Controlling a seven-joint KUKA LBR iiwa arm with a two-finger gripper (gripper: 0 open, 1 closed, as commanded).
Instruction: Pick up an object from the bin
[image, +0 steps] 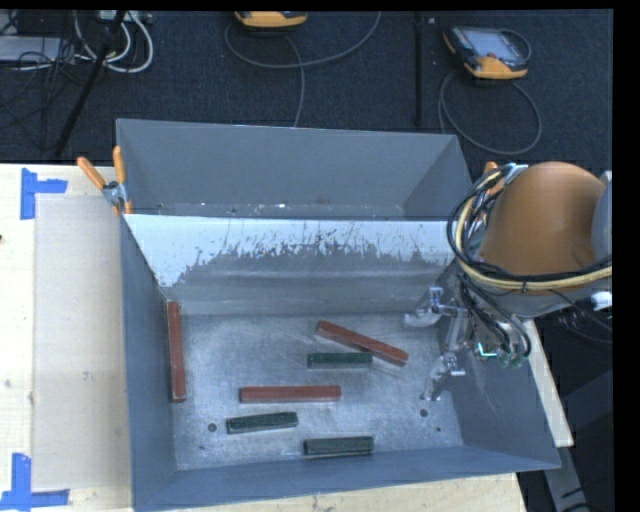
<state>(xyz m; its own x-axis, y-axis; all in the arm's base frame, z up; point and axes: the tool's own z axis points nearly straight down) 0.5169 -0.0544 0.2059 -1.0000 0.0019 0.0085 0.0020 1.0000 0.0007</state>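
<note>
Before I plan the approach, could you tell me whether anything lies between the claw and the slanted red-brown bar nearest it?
Nothing visible does: only bare floor of the bin lies between the claw and the right end of the slanted red-brown bar. A dark green bar lies beside it, farther left.

Orange-edged handheld device (487, 50) on dark floor (200, 90)

Your jaws hang low at the right side of the grey bin (300, 190), near a tilted brown bar (362, 342) lying just beside a dark green bar (339, 359). 2 other brown bars (289, 394) and 2 other green bars (261, 423) lie apart, farther left.
</note>
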